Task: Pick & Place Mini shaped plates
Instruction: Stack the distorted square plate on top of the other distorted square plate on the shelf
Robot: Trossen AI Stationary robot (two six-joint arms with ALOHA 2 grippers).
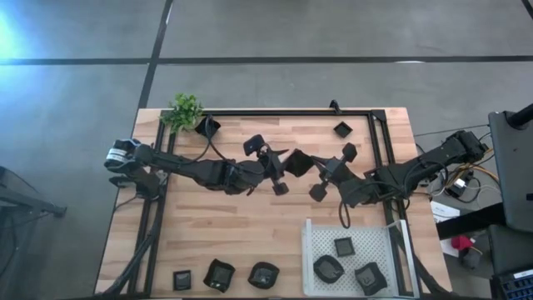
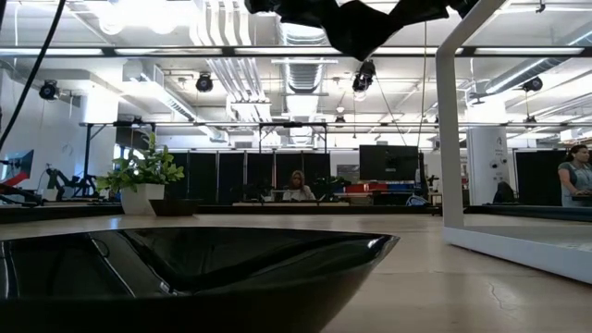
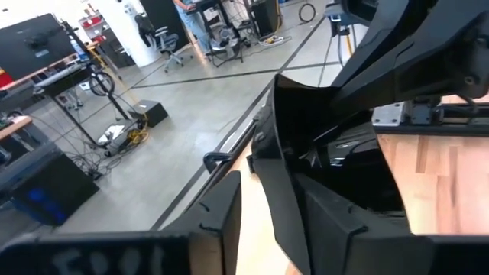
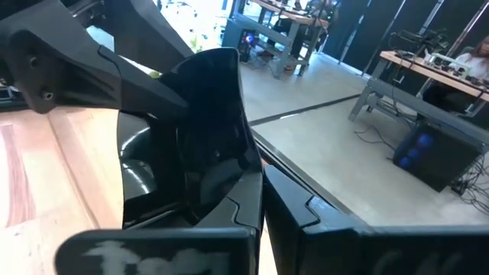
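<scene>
A wooden table (image 1: 250,225) is carrying everything, and two dark arms are reaching in from its left and right edges, meeting over the middle. The scene reads as a handover in mid-air.

A white tray (image 1: 354,242) is sitting at the near right corner, holding three plates (image 1: 344,247). Three more are lying along the near edge, left of the tray. One is sitting beside a plant (image 1: 185,109) at the far left corner, and one near the far right corner.

The left gripper (image 1: 279,171) is hanging above the table's middle, letting go of a plate's rim; its wrist view is showing the glossy black dish (image 3: 336,164) loose between the parted fingers (image 3: 221,218). The right gripper (image 1: 321,177) is hovering just beside it, and its own wrist view is showing the same dish (image 4: 206,122) pinched there, so only the right appears to be gripping it.

Judging from this, the transfer step is under way. Next, the left arm probably needs to back away, so the right arm can be carrying the dish towards the tray.
</scene>
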